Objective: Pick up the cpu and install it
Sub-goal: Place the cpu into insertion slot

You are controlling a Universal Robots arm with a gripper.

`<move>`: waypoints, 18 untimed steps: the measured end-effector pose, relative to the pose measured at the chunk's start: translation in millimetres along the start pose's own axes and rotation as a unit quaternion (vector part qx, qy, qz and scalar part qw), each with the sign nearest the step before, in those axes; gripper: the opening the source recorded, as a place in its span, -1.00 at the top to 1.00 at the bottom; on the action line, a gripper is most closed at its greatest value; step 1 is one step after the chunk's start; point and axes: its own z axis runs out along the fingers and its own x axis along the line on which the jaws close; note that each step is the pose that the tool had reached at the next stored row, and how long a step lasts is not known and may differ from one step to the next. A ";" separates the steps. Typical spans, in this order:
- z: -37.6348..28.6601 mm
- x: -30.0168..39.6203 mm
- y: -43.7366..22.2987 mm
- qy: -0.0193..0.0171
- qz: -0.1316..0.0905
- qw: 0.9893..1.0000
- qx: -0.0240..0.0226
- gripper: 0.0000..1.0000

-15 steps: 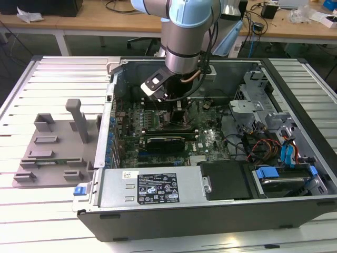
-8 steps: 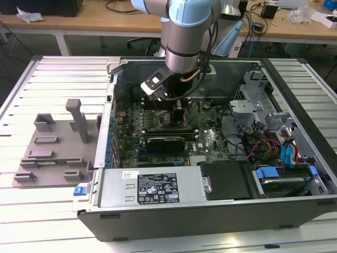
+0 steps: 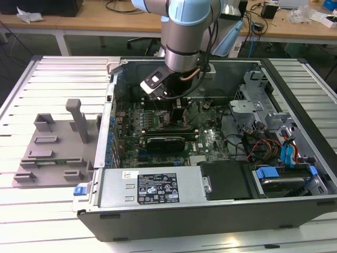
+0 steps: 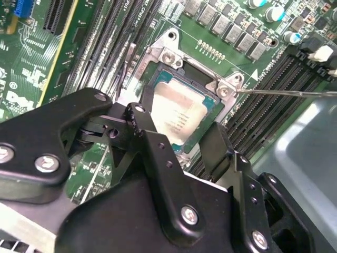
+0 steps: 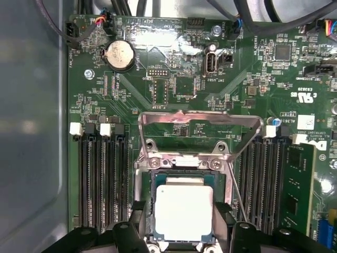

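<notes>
The cpu (image 5: 183, 211), a small square chip with a silvery top plate, lies flat in the motherboard socket (image 5: 145, 163) in both wrist views; it shows tilted in the second wrist view as cpu (image 4: 179, 113). My gripper (image 5: 183, 224) straddles it, black fingers (image 5: 139, 224) at its two opposite edges, not yet shut on it. The same gripper (image 4: 179, 134) appears in the second wrist view. The socket's metal load plate (image 5: 200, 118) stands hinged open beyond the chip. In the exterior view my gripper (image 3: 178, 108) reaches down into the open computer case (image 3: 210, 211) and hides the chip.
Memory slots (image 5: 100, 174) flank the socket on both sides, one holding a module (image 5: 297, 184). A thin lever wire (image 5: 237, 195) runs beside the socket. A coin battery (image 5: 120, 55) and cables lie beyond. The grey plastic tray (image 3: 52, 153) sits at the exterior view's left.
</notes>
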 end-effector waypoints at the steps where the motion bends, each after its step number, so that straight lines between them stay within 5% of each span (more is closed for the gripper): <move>1: -1.6 0.0 -0.1 0.000 0.000 1.000 0.000 -0.24; 3: -2.8 0.0 -0.1 0.000 0.000 1.000 0.000 -0.22; 4: -2.9 -0.1 -0.3 0.000 0.000 1.000 0.000 0.05; 8: -3.0 -2.4 -1.3 0.003 0.000 1.000 0.000 0.41; 9: -2.9 -4.6 -1.6 0.004 0.000 1.000 0.000 0.77; 18: 2.9 -6.8 -1.1 0.008 -0.015 1.000 0.000 0.79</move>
